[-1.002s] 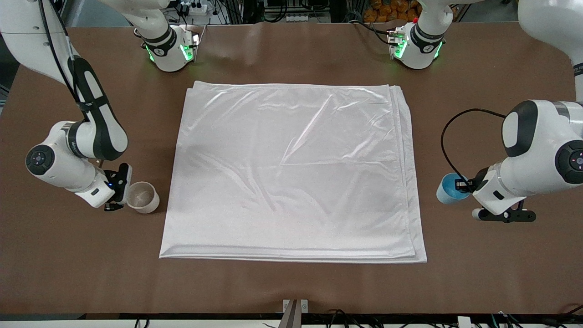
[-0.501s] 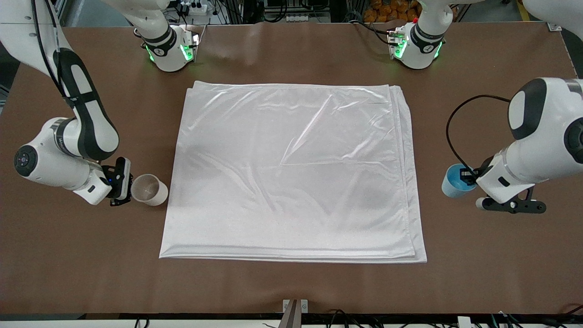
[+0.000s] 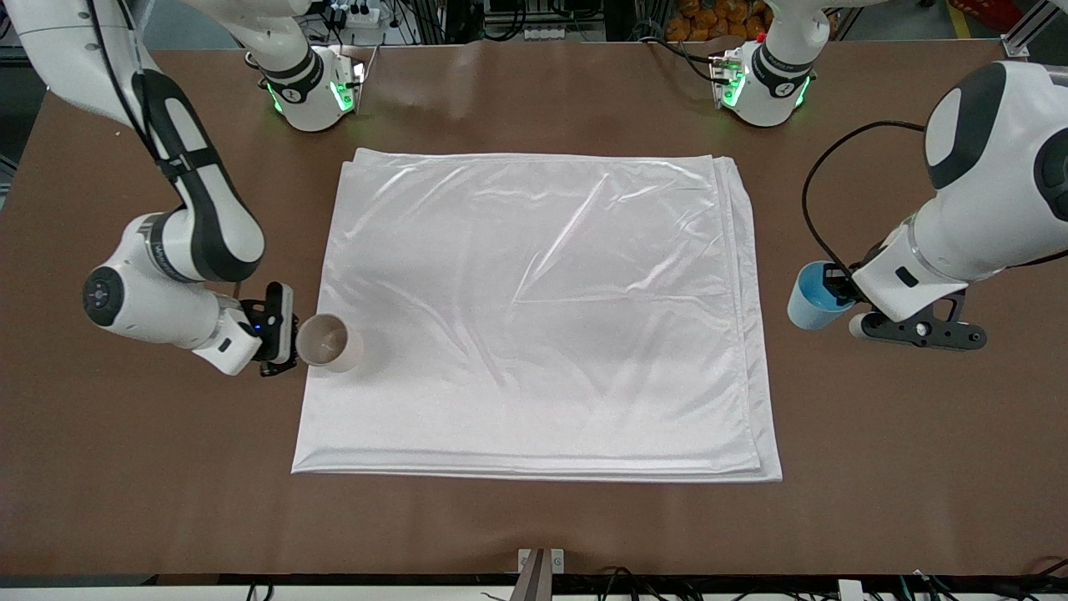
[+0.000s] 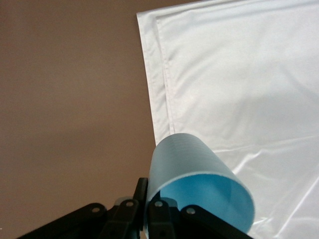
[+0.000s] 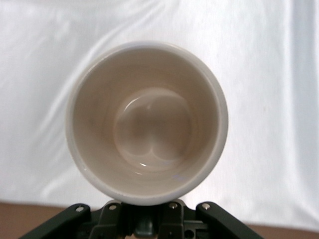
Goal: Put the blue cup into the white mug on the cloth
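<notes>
Nearest, the right gripper (image 3: 294,340) is clamped on the mug (image 3: 329,342), holding it over the cloth (image 3: 534,317) edge at the right arm's end; the right wrist view looks straight into the mug's pale bowl (image 5: 147,122) with cloth under it. Higher in the front view, the left gripper (image 3: 838,288) is closed on the cup (image 3: 809,295), carried over bare table (image 3: 918,467) just beside the cloth's layered edge at the left arm's end, its mouth tipped sideways toward the arm (image 4: 199,184).
</notes>
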Robot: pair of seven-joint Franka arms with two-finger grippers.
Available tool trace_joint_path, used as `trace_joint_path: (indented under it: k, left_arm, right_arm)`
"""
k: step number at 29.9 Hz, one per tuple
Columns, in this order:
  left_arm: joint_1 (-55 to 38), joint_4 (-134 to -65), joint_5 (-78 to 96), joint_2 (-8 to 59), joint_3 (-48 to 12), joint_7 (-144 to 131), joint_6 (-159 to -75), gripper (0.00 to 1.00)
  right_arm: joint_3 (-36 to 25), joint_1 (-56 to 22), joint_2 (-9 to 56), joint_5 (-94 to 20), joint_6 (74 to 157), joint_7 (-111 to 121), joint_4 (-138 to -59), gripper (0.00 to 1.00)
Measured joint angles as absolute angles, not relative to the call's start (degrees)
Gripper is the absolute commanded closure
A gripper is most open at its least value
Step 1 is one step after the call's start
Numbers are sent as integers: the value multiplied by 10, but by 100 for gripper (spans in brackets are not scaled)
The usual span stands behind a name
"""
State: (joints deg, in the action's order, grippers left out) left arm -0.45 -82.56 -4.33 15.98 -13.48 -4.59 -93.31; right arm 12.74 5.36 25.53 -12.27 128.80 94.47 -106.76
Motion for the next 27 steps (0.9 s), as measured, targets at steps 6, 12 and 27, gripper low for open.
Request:
trace_joint_path:
  k: [6, 12, 27]
  left_arm:
    - [-4, -826, -27, 157, -145, -59, -926, 100]
    - [-5, -831, -25, 157, -159, -84, -924, 100]
    - [-17, -849, -18, 164, -190, -144, -924, 100]
  right_arm:
    - [130, -10, 256, -123, 1305, 875, -1068, 100]
    - [131, -70, 256, -123, 1322, 800, -1068, 100]
    - [131, -171, 283, -124, 1415, 698, -1071, 100]
